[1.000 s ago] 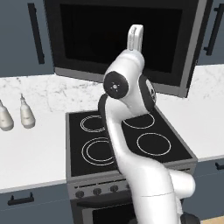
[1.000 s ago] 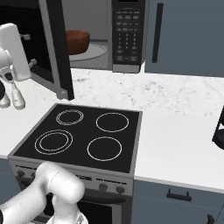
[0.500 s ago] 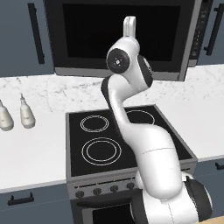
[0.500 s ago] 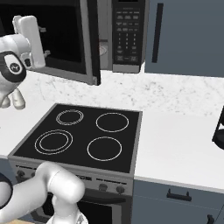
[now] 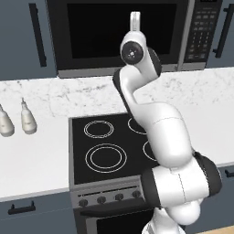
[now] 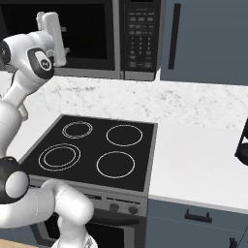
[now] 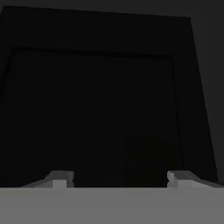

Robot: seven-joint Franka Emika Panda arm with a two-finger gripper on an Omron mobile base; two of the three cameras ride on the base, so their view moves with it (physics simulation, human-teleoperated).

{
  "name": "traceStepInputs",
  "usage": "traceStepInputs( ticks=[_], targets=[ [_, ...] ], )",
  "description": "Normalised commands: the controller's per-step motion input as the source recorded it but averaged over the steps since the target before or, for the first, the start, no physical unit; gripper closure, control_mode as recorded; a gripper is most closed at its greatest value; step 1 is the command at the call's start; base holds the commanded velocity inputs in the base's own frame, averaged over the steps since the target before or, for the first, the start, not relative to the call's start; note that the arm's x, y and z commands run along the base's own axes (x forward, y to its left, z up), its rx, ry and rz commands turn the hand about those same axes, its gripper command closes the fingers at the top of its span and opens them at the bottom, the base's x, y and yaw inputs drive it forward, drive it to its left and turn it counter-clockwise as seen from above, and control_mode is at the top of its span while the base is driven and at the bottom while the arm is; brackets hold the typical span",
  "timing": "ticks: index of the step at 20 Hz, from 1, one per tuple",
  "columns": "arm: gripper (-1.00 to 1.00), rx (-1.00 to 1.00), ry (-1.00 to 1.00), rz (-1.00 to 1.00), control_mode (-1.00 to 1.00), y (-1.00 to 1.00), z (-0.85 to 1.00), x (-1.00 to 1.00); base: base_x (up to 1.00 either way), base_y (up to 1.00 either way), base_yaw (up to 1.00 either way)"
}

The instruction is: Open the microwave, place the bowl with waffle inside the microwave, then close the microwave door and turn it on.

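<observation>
I'm working in a kitchen: black four-ring stove [image 6: 94, 150] set in a white marbled worktop [image 6: 193, 111], blue-grey cabinets [image 6: 208, 38], wide black microwave [image 5: 123, 36].

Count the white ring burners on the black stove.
4, though the arm hides part of two in the left base view: back-left, back-right, front-left, front-right on the black glass stove.

Arm rises from lower right of left base view, elbow bent, wrist upright; gripper [image 7: 118, 178] fingers spread wide, nothing between.
</observation>
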Motion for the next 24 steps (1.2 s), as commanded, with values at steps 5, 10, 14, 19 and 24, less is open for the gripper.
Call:
traceStepInputs(
  ticks=[5, 10, 14, 19, 24],
  targets=[
    [-1.0, 0.0, 0.05, 0.07, -1.0, -0.1, -0.11, 0.98, 0.0, 0.0, 0.0],
    [-1.0, 0.02, 0.02, 0.12, -1.0, -0.26, -0.03, 0.27, 0.0, 0.0, 0.0],
    [-1.0, 0.03, -0.03, 0.08, -1.0, -0.47, 0.0, -0.89, 0.0, 0.0, 0.0],
    [-1.0, 0.01, 0.0, 0.04, -1.0, -0.33, 0.03, -0.93, 0.0, 0.0, 0.0],
    [1.0, -0.04, 0.13, 0.04, -1.0, -0.08, 0.01, -0.71, 0.0, 0.0, 0.0]
  ],
)
